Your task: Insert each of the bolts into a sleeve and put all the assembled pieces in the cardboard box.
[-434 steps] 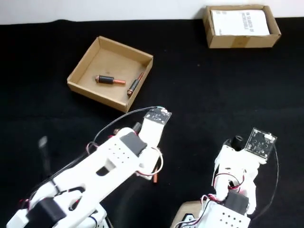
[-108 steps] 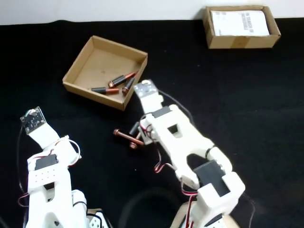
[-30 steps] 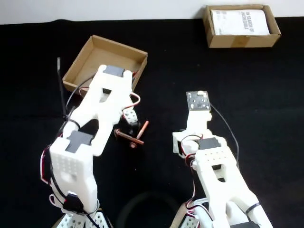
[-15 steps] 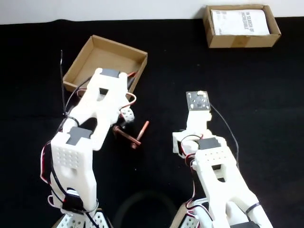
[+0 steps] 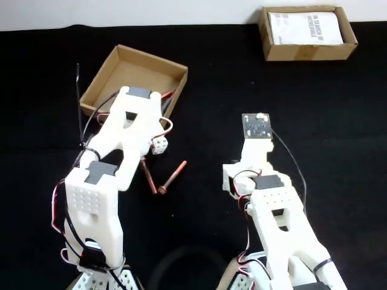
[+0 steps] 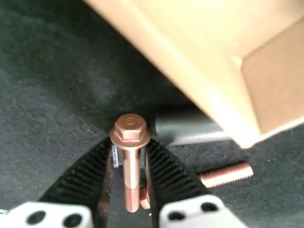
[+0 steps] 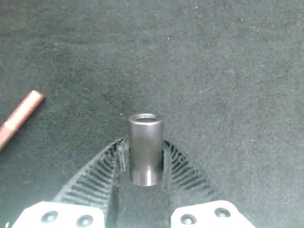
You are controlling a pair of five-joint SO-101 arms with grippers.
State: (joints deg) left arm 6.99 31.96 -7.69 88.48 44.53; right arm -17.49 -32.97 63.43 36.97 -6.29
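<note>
At the far-left part of the table (image 5: 338, 151), black surface: open cardboard box (image 5: 107, 77), with the left arm (image 5: 121, 145) reaching up over its near wall.

Left gripper (image 6: 129, 154): jaws nearly closed, clamped on a copper bolt (image 6: 129, 134) by the shank. The hex head stands just past the fingertips. A corner of the box sits close beyond the head.

A grey cylinder (image 6: 190, 129), blurred, lies just beside the box's outer wall, between box and held bolt. It looks like a sleeve, but I cannot be sure.

A second bolt (image 5: 173, 175) lies loose on the table near the left arm's wrist, toward the middle. It is tilted, with the threaded end pointing to the far edge.

Right arm (image 5: 272, 205): right of the middle, rising from the near edge. Right gripper (image 7: 145, 144): jaws narrowly apart, gripping a dark sleeve (image 7: 146, 128) on both sides, its open bore at the tips. The loose bolt's threaded tip is off to one side, well apart.

Far-right corner: a second cardboard box (image 5: 307, 52) holding a white printed sheet (image 5: 305, 27).
</note>
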